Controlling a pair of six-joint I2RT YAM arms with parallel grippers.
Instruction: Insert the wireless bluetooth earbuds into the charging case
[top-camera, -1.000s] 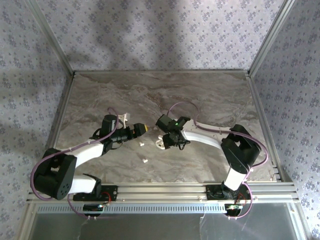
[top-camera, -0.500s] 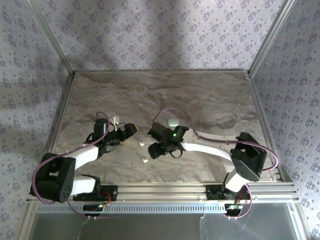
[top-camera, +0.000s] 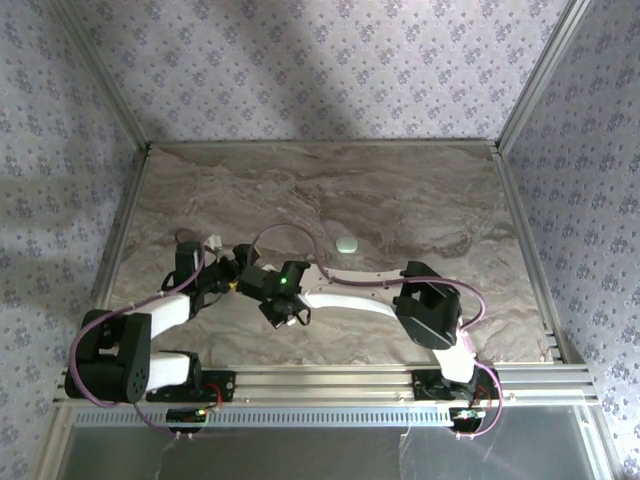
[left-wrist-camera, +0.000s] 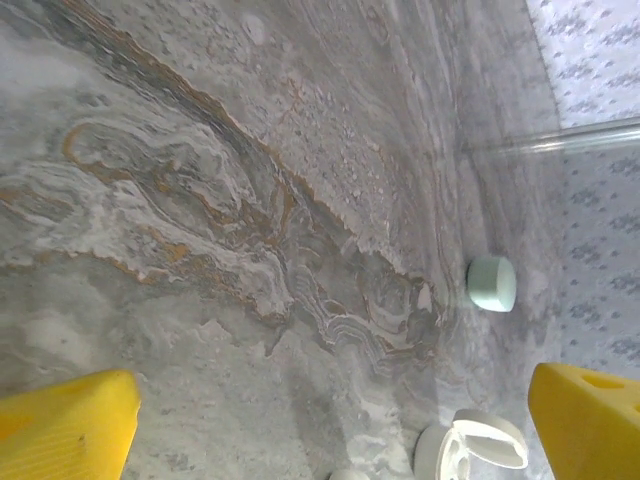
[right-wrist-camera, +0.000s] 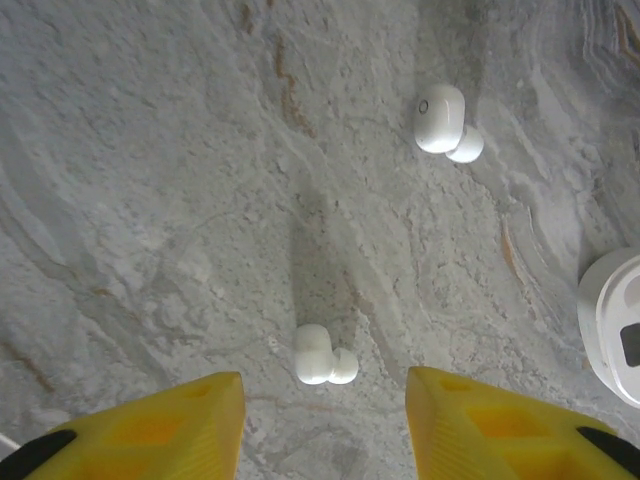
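Marble table (top-camera: 420, 190), grey with brown veining. Left gripper (left-wrist-camera: 330, 400): jaws spread wide, nothing held. Right gripper (right-wrist-camera: 325, 400): jaws set partly apart, nothing clasped (fingertips close above the tabletop). White case (right-wrist-camera: 612, 325) recorded at the right edge of the right wrist view; mint case (left-wrist-camera: 491, 283) lying on its own, well apart. One earbud (right-wrist-camera: 322, 355) found on the table just ahead of the right fingertips, centred on their gap; second earbud (right-wrist-camera: 445, 122) farther on, outside the white case.

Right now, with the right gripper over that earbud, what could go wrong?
1. The nearer earbud is tiny and rounded, just off the tips of the right gripper: a pinch may squirt it out.
2. The left gripper sits close beside the right one in the top view: the arms might collide.
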